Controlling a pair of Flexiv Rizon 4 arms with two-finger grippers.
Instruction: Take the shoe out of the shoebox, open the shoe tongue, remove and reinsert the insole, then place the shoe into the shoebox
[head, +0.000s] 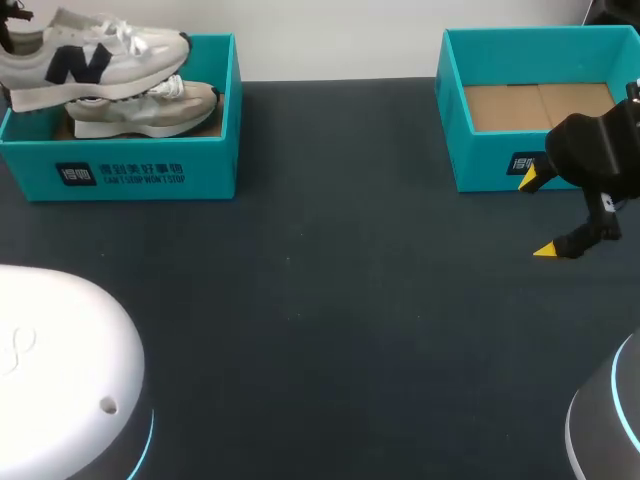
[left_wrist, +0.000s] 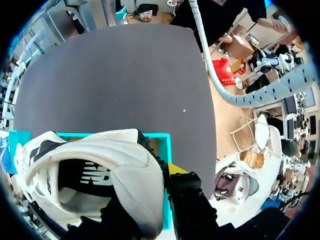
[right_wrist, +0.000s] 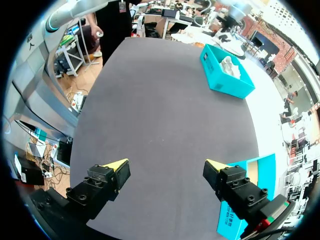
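A white shoe with a dark logo (head: 90, 55) hangs tilted over the left teal shoebox (head: 130, 172), partly above its rim. My left gripper (head: 12, 42) is shut on its heel at the far left. In the left wrist view the shoe's heel (left_wrist: 130, 175) sits between the fingers of the left gripper (left_wrist: 152, 192), and one yellow fingertip (left_wrist: 175, 169) shows outside it. A second pale shoe (head: 150, 108) lies in the box. My right gripper (head: 540, 215) stands open beside the right box with nothing between its fingers. In its own view the right gripper (right_wrist: 166, 167) is over bare table.
An empty teal shoebox (head: 490, 165) with a cardboard floor stands at the back right, right next to my right gripper; its corner (right_wrist: 250, 187) shows beside that gripper. The dark table (head: 320, 300) stretches between the two boxes. The left shoebox (right_wrist: 225, 75) shows far ahead.
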